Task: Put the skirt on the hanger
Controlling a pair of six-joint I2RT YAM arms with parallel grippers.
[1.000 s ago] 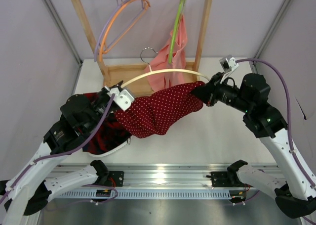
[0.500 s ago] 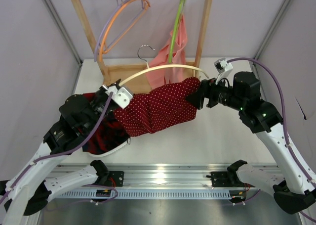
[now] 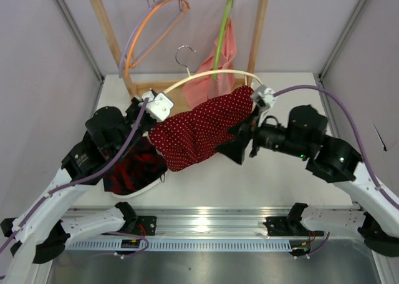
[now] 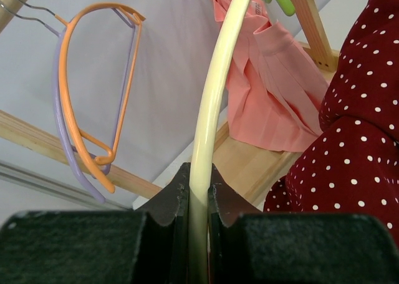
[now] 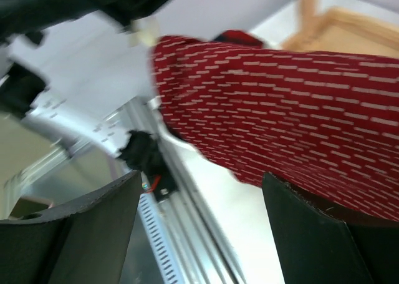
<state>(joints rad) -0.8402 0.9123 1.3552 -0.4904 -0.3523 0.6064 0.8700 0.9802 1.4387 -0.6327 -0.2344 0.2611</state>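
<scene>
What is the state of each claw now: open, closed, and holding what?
Left claw: closed on the hanger.
Right claw: open, its two sides wide apart, with the skirt just beyond them.

No readable text, labels or numbers anywhere.

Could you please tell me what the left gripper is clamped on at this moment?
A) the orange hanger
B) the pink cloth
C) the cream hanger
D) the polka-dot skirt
C: the left wrist view shows the left gripper with a finger pressed on each side of the cream hanger, while the skirt hangs off to one side.
</scene>
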